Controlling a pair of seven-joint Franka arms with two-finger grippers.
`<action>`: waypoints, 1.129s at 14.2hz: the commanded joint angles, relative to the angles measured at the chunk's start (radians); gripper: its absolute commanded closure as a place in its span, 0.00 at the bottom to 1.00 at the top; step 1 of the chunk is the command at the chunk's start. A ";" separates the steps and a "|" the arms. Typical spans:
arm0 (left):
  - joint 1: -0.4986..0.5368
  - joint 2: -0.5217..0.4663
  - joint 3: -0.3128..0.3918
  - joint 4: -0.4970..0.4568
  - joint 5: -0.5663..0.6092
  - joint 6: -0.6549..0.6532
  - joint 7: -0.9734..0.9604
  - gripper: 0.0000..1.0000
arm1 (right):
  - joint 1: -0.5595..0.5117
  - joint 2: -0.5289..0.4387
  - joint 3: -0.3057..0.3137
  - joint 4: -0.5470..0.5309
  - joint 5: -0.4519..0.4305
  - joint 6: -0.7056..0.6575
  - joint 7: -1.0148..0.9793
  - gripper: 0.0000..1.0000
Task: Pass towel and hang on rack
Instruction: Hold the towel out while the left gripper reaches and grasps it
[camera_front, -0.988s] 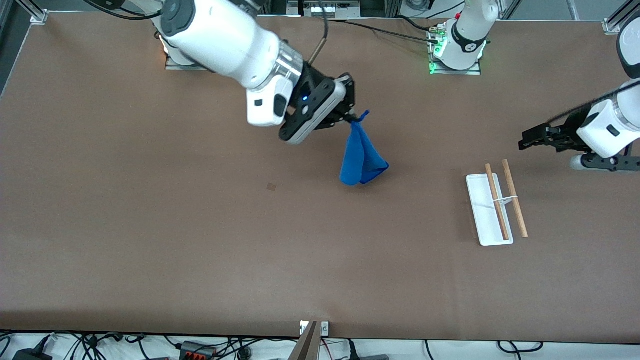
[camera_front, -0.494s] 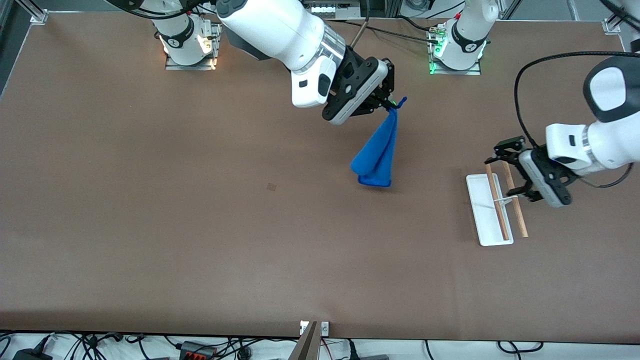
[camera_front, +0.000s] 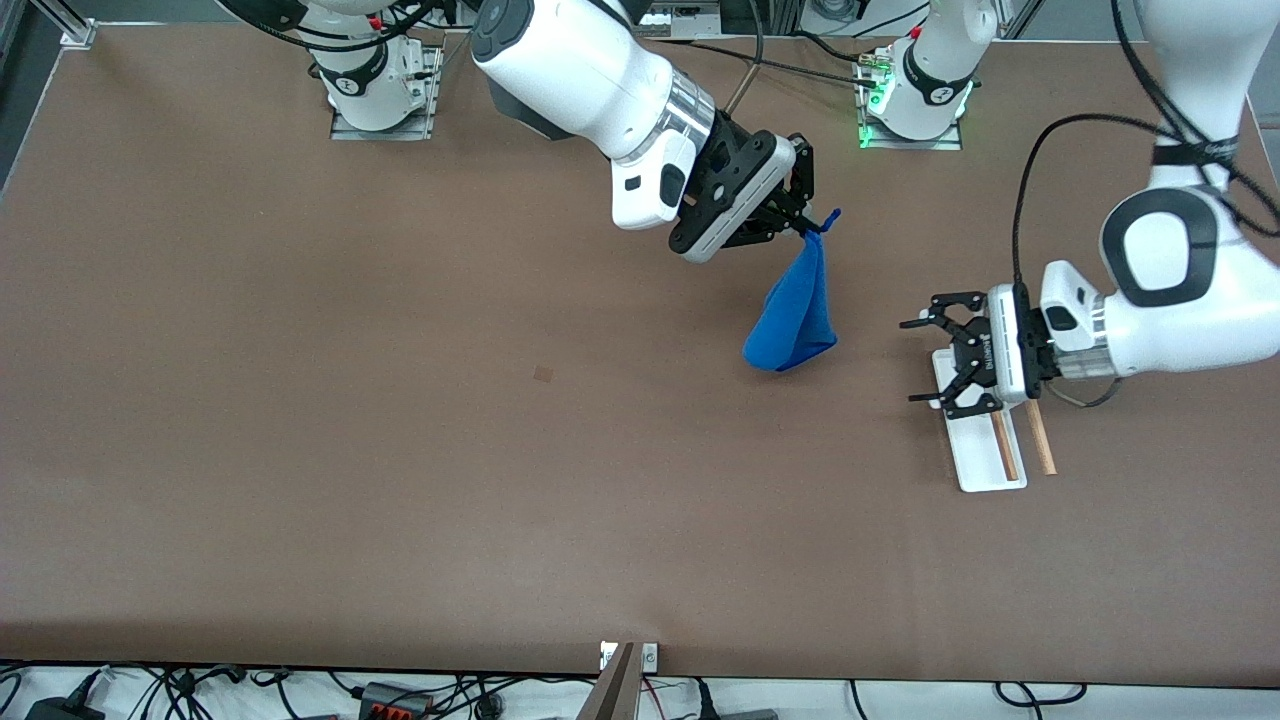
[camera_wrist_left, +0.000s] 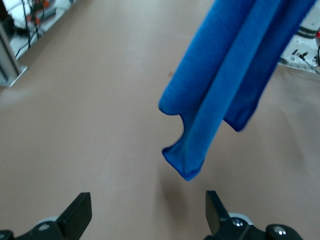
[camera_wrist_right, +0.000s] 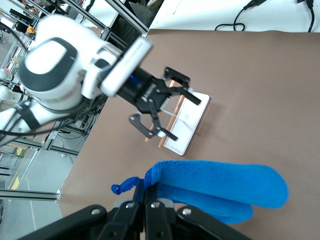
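1. Reaching out from its base, the right end effector (camera_front: 806, 226) is clamped on a corner of the towel (camera_front: 793, 318), which hangs above the counter (camera_front: 300, 450).
2. The left end effector (camera_front: 925, 362), fingers apart, hovers tilted down over the rack (camera_front: 985, 455), pointing at the towel.

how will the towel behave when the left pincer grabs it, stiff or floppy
Probably floppy: the towel hangs in limp folds from one pinched corner in the shut right pincer. It looks light, since that small pinch carries it all. Its loose end may swing or sag as the open left pincer, over the rack, closes on it.
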 joint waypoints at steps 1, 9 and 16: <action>-0.015 0.021 -0.002 -0.089 -0.156 0.064 0.205 0.00 | 0.011 -0.002 -0.011 -0.042 -0.027 0.080 0.020 1.00; -0.022 0.081 -0.127 -0.201 -0.448 0.166 0.428 0.00 | 0.013 -0.002 -0.011 -0.050 -0.029 0.094 0.018 1.00; -0.022 0.141 -0.135 -0.209 -0.494 0.170 0.564 0.24 | 0.019 0.000 -0.013 -0.053 -0.042 0.094 0.018 1.00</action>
